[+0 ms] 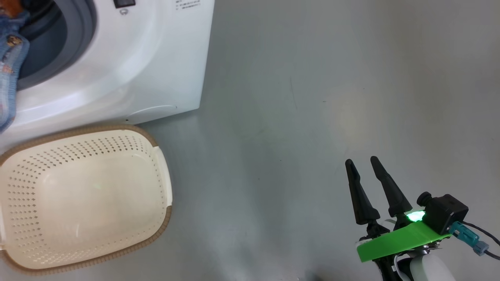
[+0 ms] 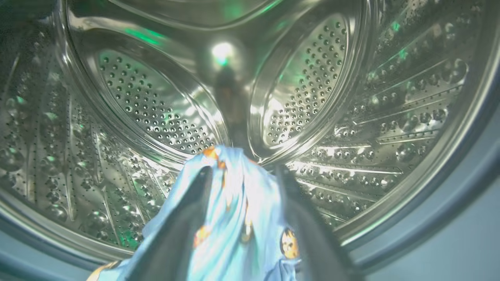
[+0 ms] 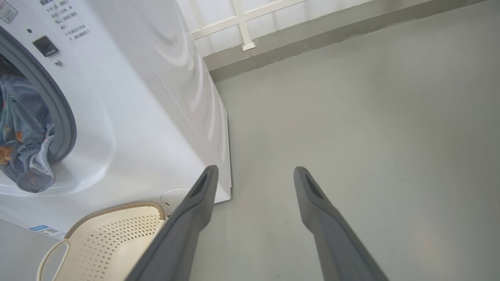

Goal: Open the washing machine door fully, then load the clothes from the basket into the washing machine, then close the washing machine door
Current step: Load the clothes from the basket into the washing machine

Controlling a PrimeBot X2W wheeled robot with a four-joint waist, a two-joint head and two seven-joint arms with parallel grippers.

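Observation:
The white washing machine (image 1: 148,58) stands at the upper left with its opening uncovered; the washing machine door is out of view. In the left wrist view my left gripper (image 2: 242,175) reaches into the steel drum (image 2: 156,109), fingers spread, with a light blue garment of the clothes (image 2: 234,218) draped loosely between them. The same garment (image 1: 9,58) hangs out over the grey ring (image 3: 27,132). The cream basket (image 1: 166,218) on the floor in front of the machine holds nothing. My right gripper (image 1: 362,160) hovers open over bare floor at the lower right (image 3: 254,169).
Grey floor (image 1: 312,97) stretches to the right of the machine. A wall base with a white lattice (image 3: 242,23) runs behind it. The basket (image 3: 113,238) sits close against the machine's front, near a small blue label (image 3: 43,230).

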